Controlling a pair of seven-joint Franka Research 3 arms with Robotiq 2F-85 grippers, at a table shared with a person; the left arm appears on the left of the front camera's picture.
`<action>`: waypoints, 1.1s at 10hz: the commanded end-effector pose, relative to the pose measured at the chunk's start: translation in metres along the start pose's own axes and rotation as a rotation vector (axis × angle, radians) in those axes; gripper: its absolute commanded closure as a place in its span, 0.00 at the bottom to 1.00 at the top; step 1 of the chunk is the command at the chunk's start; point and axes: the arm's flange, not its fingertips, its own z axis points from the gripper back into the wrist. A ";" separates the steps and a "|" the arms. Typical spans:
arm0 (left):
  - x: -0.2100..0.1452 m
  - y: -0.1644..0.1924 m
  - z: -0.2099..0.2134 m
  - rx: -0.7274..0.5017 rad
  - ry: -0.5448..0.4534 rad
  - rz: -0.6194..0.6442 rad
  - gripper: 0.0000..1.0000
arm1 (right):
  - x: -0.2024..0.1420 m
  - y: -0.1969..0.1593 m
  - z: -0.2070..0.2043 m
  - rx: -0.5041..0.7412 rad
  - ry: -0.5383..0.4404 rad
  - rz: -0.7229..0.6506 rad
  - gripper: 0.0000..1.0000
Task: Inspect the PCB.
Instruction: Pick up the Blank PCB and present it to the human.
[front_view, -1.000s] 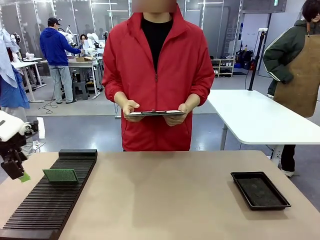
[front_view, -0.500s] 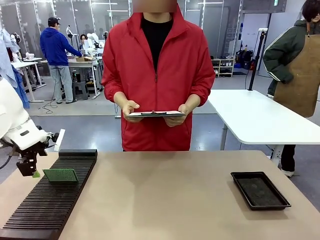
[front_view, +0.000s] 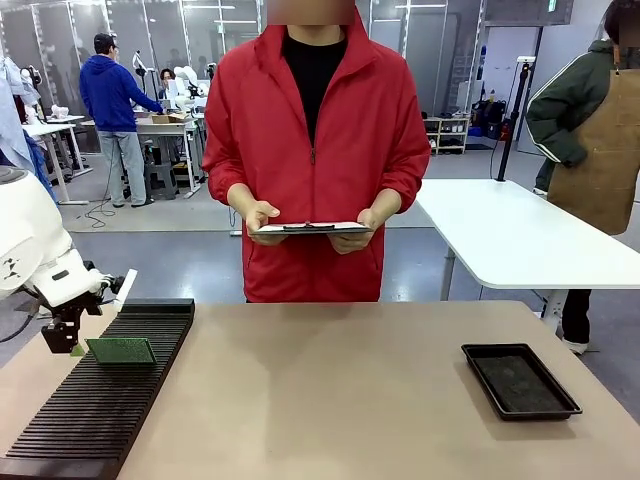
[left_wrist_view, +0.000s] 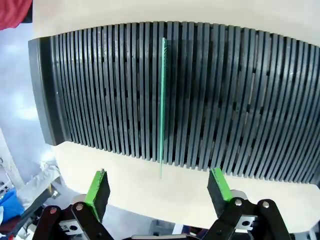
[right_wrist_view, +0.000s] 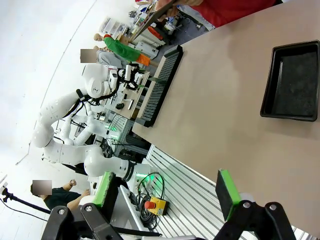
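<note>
The PCB (front_view: 120, 350) is a thin green board standing upright in a slot of the long black slotted rack (front_view: 100, 405) at the table's left. My left gripper (front_view: 65, 344) hangs just left of it, open, with nothing between its fingers. Looking down in the left wrist view, the PCB (left_wrist_view: 162, 100) shows edge-on as a green line across the rack (left_wrist_view: 240, 100), in line with the gap of the open left gripper (left_wrist_view: 159, 186) and just beyond its green pads (left_wrist_view: 98, 186). My right gripper (right_wrist_view: 167, 192) stands open and empty, high above the table.
A shallow black tray (front_view: 520, 380) lies at the table's right, also the tray (right_wrist_view: 292, 82) in the right wrist view. Across the table a person in a red jacket holds a grey clipboard (front_view: 310, 227) with both hands. A white table stands behind on the right.
My left arm has swung in from the left edge towards the rack, bringing its open gripper close beside the PCB. The person and the PCB have not moved.
</note>
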 end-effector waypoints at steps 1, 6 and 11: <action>-0.004 0.011 -0.017 0.029 -0.021 -0.016 0.00 | 0.002 0.002 0.001 0.010 -0.009 0.012 0.00; 0.002 0.013 -0.045 0.038 -0.051 -0.016 0.45 | 0.002 0.002 0.001 0.010 -0.009 0.012 0.00; 0.002 0.009 -0.048 0.023 -0.042 -0.047 0.95 | 0.002 0.002 0.001 0.010 -0.009 0.012 0.00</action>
